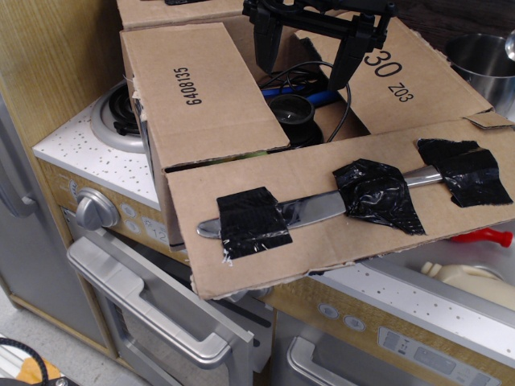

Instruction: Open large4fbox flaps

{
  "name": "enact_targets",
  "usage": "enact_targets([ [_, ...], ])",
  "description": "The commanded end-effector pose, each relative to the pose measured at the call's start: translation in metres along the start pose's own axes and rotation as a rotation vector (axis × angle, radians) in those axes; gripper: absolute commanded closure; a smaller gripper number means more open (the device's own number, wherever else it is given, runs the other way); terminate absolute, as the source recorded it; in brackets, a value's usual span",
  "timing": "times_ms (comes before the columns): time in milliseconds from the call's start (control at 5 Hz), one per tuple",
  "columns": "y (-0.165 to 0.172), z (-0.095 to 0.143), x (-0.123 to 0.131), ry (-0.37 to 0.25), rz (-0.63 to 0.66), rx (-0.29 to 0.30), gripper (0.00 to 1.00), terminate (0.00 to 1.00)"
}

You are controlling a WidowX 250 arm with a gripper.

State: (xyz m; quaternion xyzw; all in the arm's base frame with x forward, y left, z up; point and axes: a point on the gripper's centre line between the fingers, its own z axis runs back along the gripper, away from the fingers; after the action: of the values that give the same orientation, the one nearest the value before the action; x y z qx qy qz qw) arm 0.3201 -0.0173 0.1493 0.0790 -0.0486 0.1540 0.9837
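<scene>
The large4fbox (173,185) is a big brown cardboard box standing on the toy stove. Its left flap (201,88), printed "6408135", lies roughly level over the opening. Its right flap (418,80), printed "30 Z03", leans outward. The long front flap (322,241) hangs out toward me, with a knife (310,211) held under three patches of black tape. A far flap (173,12) shows at the top edge. My black gripper (306,68) hangs open over the box's opening between the left and right flaps, above cables and a dark round object inside. It holds nothing.
The toy stove (88,153) has a burner (117,117), a knob (95,211) and an oven door handle (157,301) below. A steel pot (487,60) stands at the far right. A red-tipped item (487,237) and a cream object (467,275) lie at right.
</scene>
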Motion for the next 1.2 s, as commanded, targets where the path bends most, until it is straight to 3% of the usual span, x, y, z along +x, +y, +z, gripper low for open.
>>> enact_targets([
  [0,0.000,0.000,0.000,0.000,0.000,0.000,0.00,0.00],
  [200,-0.012,-0.004,0.006,-0.004,0.055,-0.006,0.00,0.00],
  [600,-0.035,-0.021,0.013,-0.034,0.089,-0.080,0.00,0.00],
  [800,-0.033,-0.032,0.012,-0.022,0.082,-0.057,0.00,0.00],
  [1000,-0.032,-0.041,0.012,0.017,0.057,0.006,0.00,0.00],
])
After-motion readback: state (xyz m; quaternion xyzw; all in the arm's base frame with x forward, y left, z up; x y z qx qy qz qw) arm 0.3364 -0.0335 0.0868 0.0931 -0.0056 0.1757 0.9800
